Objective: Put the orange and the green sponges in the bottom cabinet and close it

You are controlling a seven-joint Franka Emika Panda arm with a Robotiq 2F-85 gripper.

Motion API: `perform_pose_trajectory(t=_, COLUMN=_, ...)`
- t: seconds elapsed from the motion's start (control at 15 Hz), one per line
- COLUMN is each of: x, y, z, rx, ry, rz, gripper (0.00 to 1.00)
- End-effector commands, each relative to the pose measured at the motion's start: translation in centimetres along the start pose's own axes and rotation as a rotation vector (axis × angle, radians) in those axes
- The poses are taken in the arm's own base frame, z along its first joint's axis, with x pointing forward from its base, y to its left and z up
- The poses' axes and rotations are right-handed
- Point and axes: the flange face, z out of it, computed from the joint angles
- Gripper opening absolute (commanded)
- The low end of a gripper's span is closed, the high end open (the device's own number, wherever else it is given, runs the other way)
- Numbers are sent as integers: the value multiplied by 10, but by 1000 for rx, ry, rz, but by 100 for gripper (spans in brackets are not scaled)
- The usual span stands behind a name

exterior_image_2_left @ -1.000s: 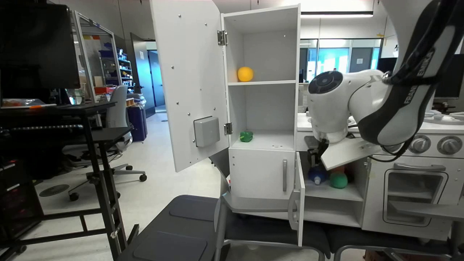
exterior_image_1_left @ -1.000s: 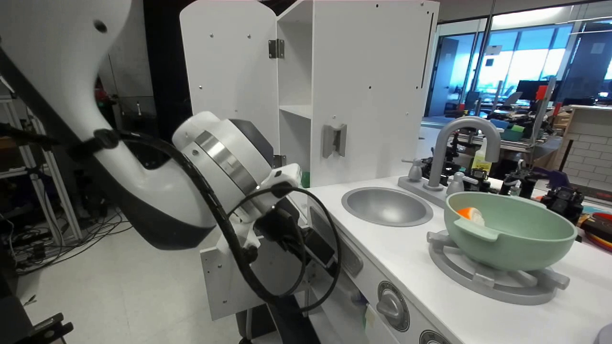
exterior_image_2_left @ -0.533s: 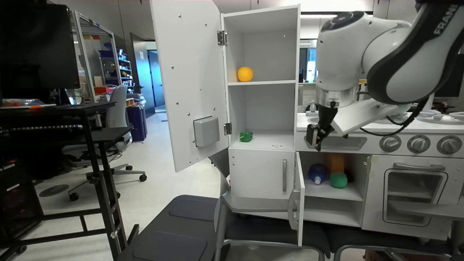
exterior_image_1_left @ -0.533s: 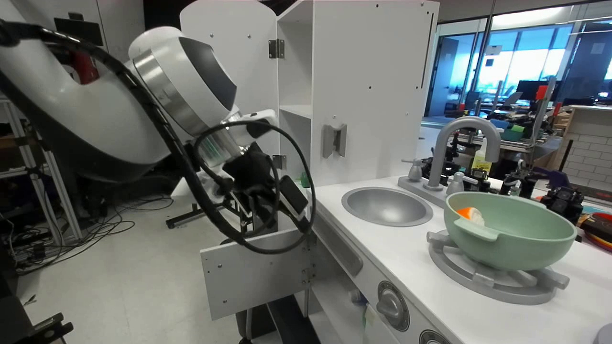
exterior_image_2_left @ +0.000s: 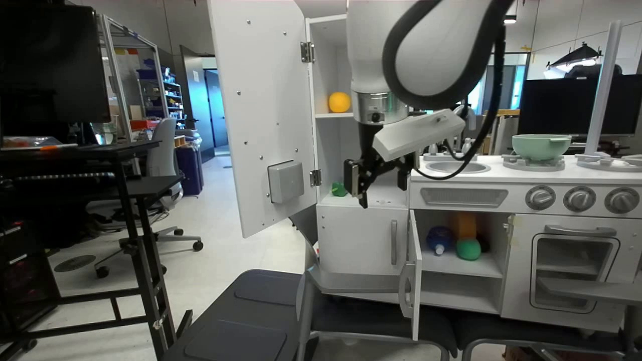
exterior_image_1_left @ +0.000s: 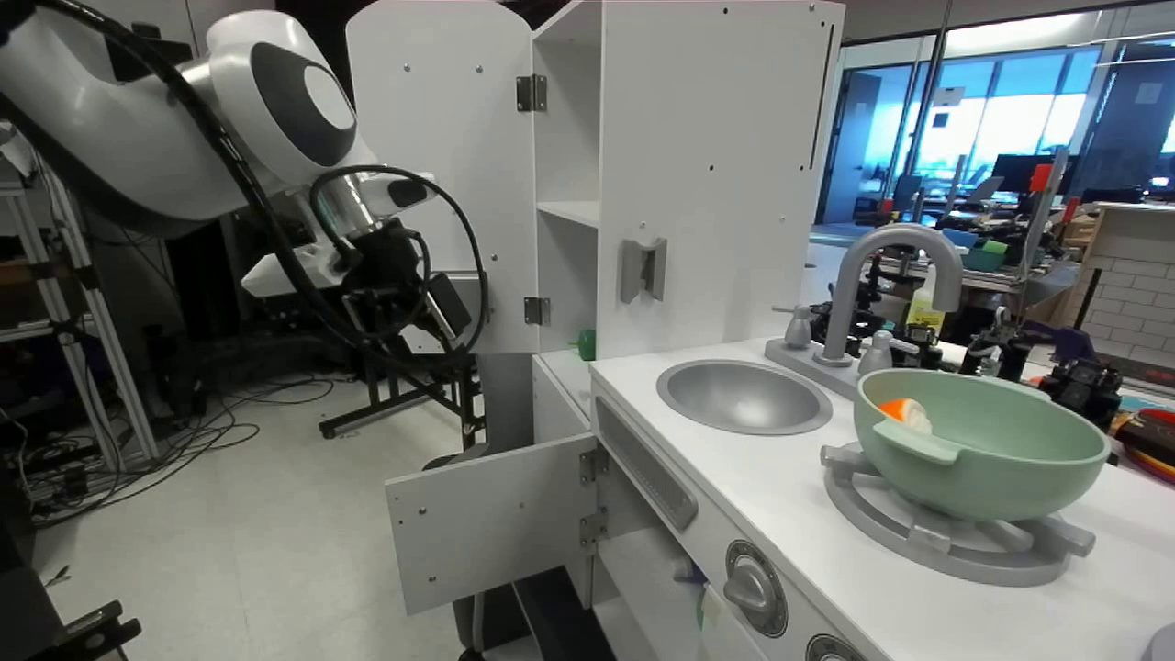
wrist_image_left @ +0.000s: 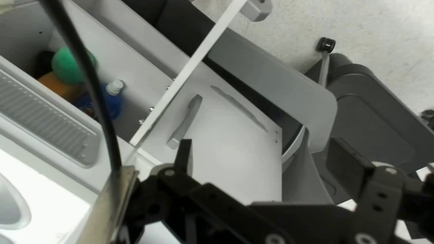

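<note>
The gripper [wrist_image_left: 266, 162] holds its jaws spread wide, above and outside the bottom cabinet [exterior_image_2_left: 461, 288]. In the wrist view, the swung-out cabinet door [wrist_image_left: 189, 69] stands between the jaws and the upper shelf [exterior_image_2_left: 484, 266]. On this shelf sits the rounded green sponge [exterior_image_2_left: 468, 249]; the blocky orange sponge [exterior_image_2_left: 465, 224] sits behind it. A black cable [wrist_image_left: 99, 98] partly covers the green sponge in the wrist view; the orange sponge is partly hidden, and a dark item [wrist_image_left: 44, 64] beside the pair is indistinct. A white-capped blue bottle [exterior_image_2_left: 439, 237] lies just beside the sponges. Farther out, a mint-green bowl [exterior_image_1_left: 973, 477] rests on a burner [exterior_image_1_left: 930, 535].
</note>
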Motion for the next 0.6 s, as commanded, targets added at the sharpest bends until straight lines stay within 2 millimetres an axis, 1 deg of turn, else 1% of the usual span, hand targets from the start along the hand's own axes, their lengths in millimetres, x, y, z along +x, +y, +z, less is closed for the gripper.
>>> perform_pose_trajectory(t=0.0, x=13, y=-19, z=14, rx=5, ry=-77, rz=-56, gripper=100)
perform_pose_trajectory(t=0.13, x=12, y=-20, z=31, rx=7, ry=-129, rz=-75, gripper=100)
perform_pose_trajectory(t=0.53, x=7, y=-11, z=87, rx=28, ry=-230, rz=-89, gripper=100)
